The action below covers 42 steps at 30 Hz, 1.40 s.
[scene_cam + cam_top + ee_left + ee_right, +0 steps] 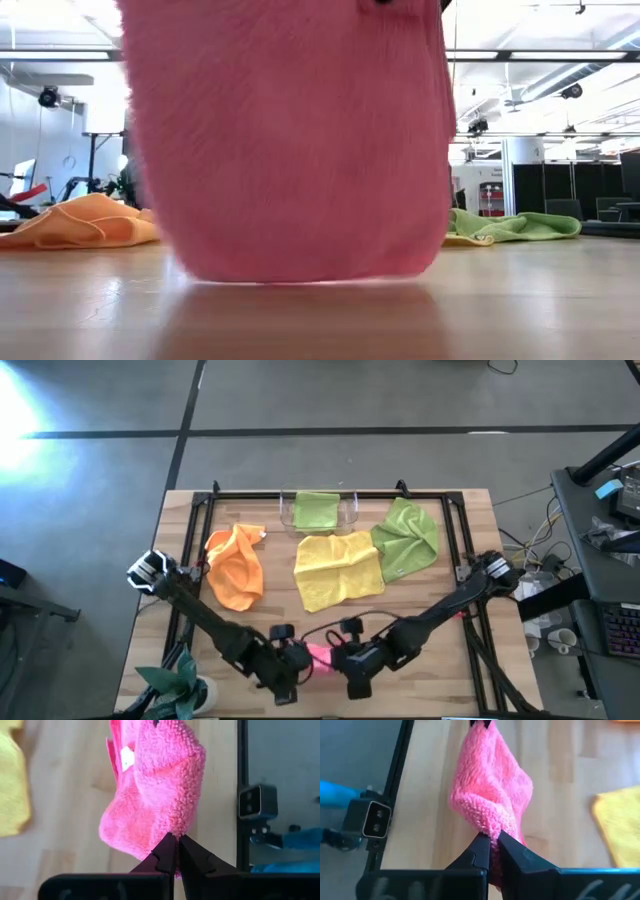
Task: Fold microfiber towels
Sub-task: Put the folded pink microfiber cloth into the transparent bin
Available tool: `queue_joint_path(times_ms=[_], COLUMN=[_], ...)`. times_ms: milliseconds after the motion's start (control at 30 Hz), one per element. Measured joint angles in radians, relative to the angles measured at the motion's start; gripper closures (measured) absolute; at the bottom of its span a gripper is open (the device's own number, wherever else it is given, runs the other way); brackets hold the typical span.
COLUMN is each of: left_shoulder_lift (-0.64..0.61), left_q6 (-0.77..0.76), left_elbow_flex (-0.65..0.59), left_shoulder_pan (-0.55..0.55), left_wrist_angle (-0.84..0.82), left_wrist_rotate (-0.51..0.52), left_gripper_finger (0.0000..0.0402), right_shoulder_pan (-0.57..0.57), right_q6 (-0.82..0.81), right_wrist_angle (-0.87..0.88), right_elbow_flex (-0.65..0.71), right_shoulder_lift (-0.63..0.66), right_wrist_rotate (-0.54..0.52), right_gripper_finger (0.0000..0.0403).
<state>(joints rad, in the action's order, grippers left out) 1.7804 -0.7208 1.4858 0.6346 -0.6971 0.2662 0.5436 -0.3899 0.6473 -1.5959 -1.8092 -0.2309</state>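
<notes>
The pink towel (pixel 322 656) hangs between my two grippers near the table's near edge; it fills the low view (pixel 300 140). My left gripper (pixel 176 851) and my right gripper (pixel 492 847) are each shut on one upper end of it, facing each other. The orange towel (pixel 237 566) lies crumpled at the left. The yellow towel (pixel 338 567) lies in the middle. One lime green towel (pixel 407 537) lies at the right; the other (pixel 317 510) sits in the clear tray. My left gripper pinches a bunched corner of the pink towel (pixel 179 827) between its two fingers. The towel hangs below, with a white label (pixel 127 758) showing. My right gripper pinches the opposite bunched corner (pixel 487 827) between its two fingers. The towel sags slack between the two grippers, its lower edge (pixel 300 272) just above the table.
A clear plastic tray (pixel 287 512) stands at the far middle. A black frame (pixel 200 520) runs around the table. A small potted plant (pixel 180 682) stands at the near left corner. A black camera block (pixel 372 820) sits at the near edge.
</notes>
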Motion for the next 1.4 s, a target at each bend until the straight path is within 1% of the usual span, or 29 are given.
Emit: queue_joint_path(times_ms=[133,267,467,600,833,967,1033,1233,1300,1400], left_shoulder_lift=[-0.031,-0.049,-0.080,-0.100,-0.155,-0.183,-0.188,-0.187,-0.187,-0.186], left_q6=[0.035,0.074,0.152,0.239,0.384,0.490,0.538,0.626,0.632,0.634], left_elbow_flex=[-0.002,-0.003,-0.004,-0.004,-0.005,-0.005,-0.005,-0.008,-0.020,-0.038], left_shoulder_pan=[-0.047,-0.116,-0.231,-0.310,-0.468,-0.571,-0.625,-0.773,-0.819,-0.886], left_wrist_angle=[-0.007,-0.057,-0.122,-0.153,-0.224,-0.225,-0.223,-0.213,-0.190,-0.156], left_wrist_rotate=[0.035,0.075,0.082,0.082,0.081,0.083,0.083,0.082,0.079,0.034], left_gripper_finger=[0.0401,0.0401,0.0401,0.0401,0.0402,0.0402,0.0402,0.0402,0.0402,0.0402], right_shoulder_pan=[-0.028,-0.074,-0.171,-0.249,-0.420,-0.522,-0.573,-0.725,-0.771,-0.832], right_q6=[-0.022,-0.020,-0.005,0.023,0.096,0.129,0.149,0.175,0.174,0.165], right_wrist_angle=[0.037,0.079,0.154,0.175,0.179,0.173,0.167,0.072,0.039,0.033], right_elbow_flex=[-0.001,-0.001,-0.001,-0.001,-0.001,-0.001,-0.001,-0.001,-0.001,-0.001], right_shoulder_lift=[0.040,0.055,0.070,0.081,0.103,0.112,0.112,0.102,0.092,0.077], right_wrist_rotate=[-0.026,-0.058,-0.062,-0.062,-0.061,-0.055,-0.043,0.067,0.107,0.172], right_gripper_finger=[0.0394,0.0394,0.0394,0.0394,0.0394,0.0394,0.0394,0.0394,0.0394,0.0394])
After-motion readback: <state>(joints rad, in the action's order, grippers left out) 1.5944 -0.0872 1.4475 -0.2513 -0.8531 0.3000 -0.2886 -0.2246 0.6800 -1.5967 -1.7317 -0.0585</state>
